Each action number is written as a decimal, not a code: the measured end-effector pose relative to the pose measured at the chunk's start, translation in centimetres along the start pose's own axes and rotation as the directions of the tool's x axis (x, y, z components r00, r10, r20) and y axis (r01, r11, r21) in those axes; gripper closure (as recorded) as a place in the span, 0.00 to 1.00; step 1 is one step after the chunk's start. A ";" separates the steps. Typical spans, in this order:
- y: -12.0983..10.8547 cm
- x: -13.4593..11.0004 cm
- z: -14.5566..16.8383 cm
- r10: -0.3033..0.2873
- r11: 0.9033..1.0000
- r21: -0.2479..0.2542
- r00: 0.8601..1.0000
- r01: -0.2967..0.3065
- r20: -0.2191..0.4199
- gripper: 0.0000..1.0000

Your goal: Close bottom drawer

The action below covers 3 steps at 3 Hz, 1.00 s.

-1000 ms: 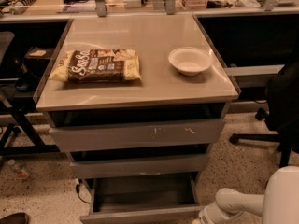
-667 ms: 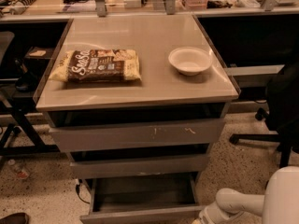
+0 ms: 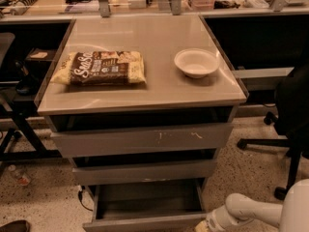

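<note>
The bottom drawer [image 3: 146,204] is seen at 6 o'clock in the camera view, at the foot of the grey cabinet [image 3: 145,93]. It is drawn well out toward the camera. Its flat grey tray is exposed, and its narrow front panel is cut by the lower edge of the view. Above it, toward 12 o'clock, the middle drawer front [image 3: 145,171] is set, and above that the widest drawer front [image 3: 140,139], which is marked with pale scratches right of centre. A dark gap is seen over each of these two fronts.

The gripper [image 3: 202,225] is found at 5 o'clock, just beside the right end of the bottom drawer's front panel, at the tip of the white arm [image 3: 258,210] that enters from the lower right corner. It is cut off by the edge of the view. Its jaws are shut; whether the panel is touched cannot be told.

On the cabinet top, a bag of chips [image 3: 100,67] lies flat at 10 o'clock from the centre, and a white bowl [image 3: 196,62] stands upright at 1 o'clock, well apart from the bag. A black office chair [image 3: 293,111] is seen at 3 o'clock on the speckled floor [image 3: 46,197].
</note>
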<state>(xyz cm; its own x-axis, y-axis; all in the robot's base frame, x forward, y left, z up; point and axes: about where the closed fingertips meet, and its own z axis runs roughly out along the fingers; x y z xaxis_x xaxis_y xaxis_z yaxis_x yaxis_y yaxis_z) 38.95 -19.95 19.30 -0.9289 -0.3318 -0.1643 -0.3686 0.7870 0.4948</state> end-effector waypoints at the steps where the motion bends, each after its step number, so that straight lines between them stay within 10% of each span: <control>1: -0.7 -1.1 0.0 0.015 1.000 0.008 0.999 -0.015 0.043 1.00; 3: -2.0 -3.6 0.6 0.014 0.999 0.030 0.996 -0.016 0.085 1.00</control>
<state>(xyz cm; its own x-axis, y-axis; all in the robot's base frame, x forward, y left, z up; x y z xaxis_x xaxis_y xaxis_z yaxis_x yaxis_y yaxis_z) 43.06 -20.05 18.42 -0.9335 -0.2754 -0.2297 -0.3543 0.8075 0.4716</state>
